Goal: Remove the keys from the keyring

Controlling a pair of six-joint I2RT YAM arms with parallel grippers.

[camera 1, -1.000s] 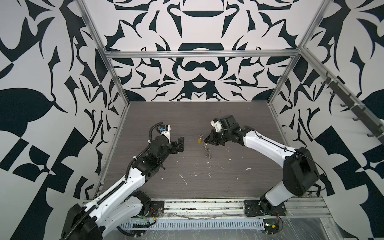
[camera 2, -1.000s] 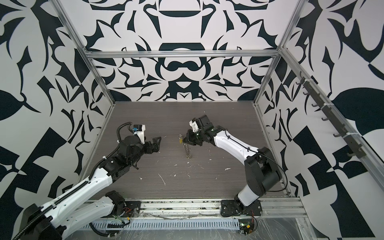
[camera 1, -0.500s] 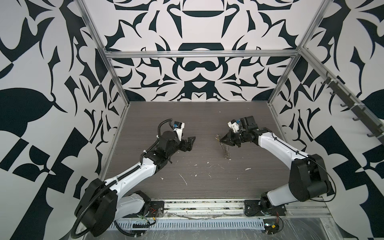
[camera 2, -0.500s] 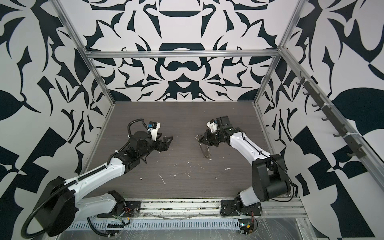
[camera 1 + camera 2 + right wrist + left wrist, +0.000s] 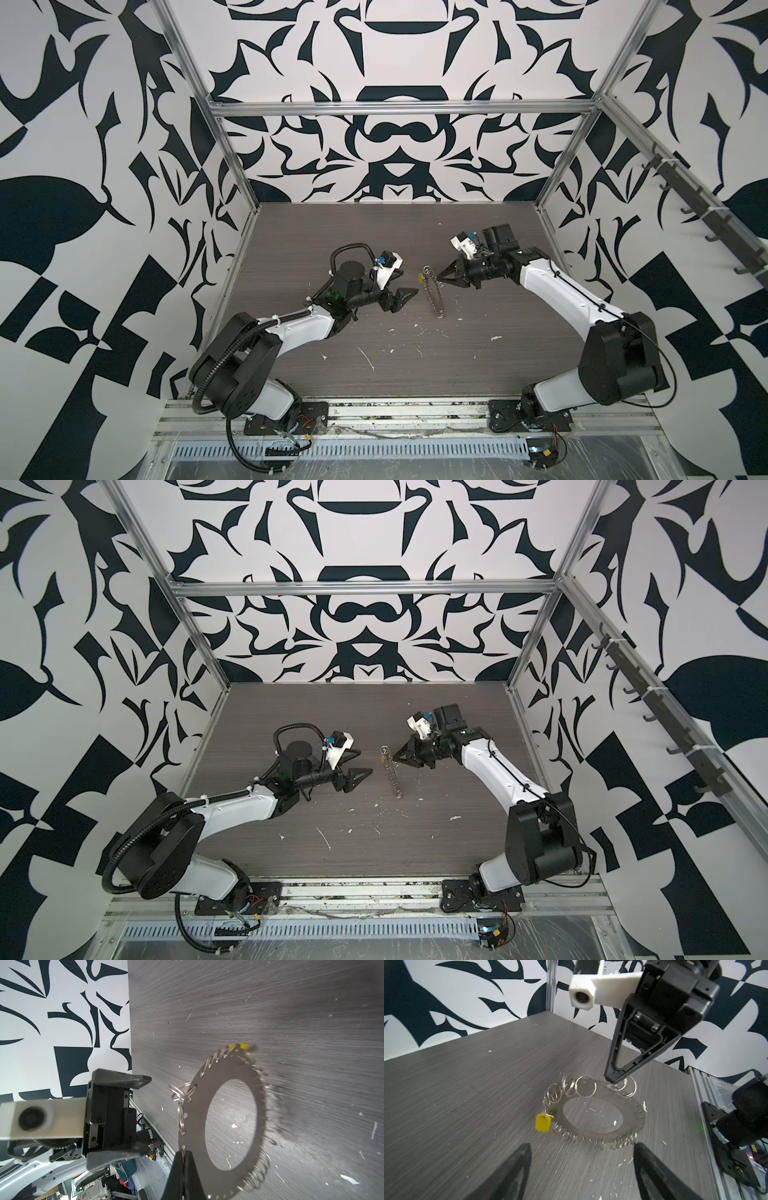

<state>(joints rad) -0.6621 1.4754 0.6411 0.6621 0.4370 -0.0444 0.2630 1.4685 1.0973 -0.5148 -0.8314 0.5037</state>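
Top views both show a dark grey wood-grain table (image 5: 374, 241) inside black-and-white patterned walls, with two white-and-black arms reaching in from the lower edge of the frame.

The left gripper (image 5: 409, 300) sits just left of centre. Its fingers are spread wide and hold nothing.

The right gripper (image 5: 439, 281) reaches in from the right of centre. Its fingers are pinched together on the rim of the keyring (image 5: 434, 293), which appears edge-on at the centre of the frame, between the two grippers.

The left wrist view shows the keyring (image 5: 632, 1109) as a flat grey metal disc with a large round hole. Many small wire rings are threaded through holes around its perforated rim. Whether its lower rim touches the table cannot be told.

The keys (image 5: 543, 1124), a small yellow tag, hang from the rim, well apart from the right gripper (image 5: 613, 1079).

White flecks (image 5: 368, 357) dot the table.
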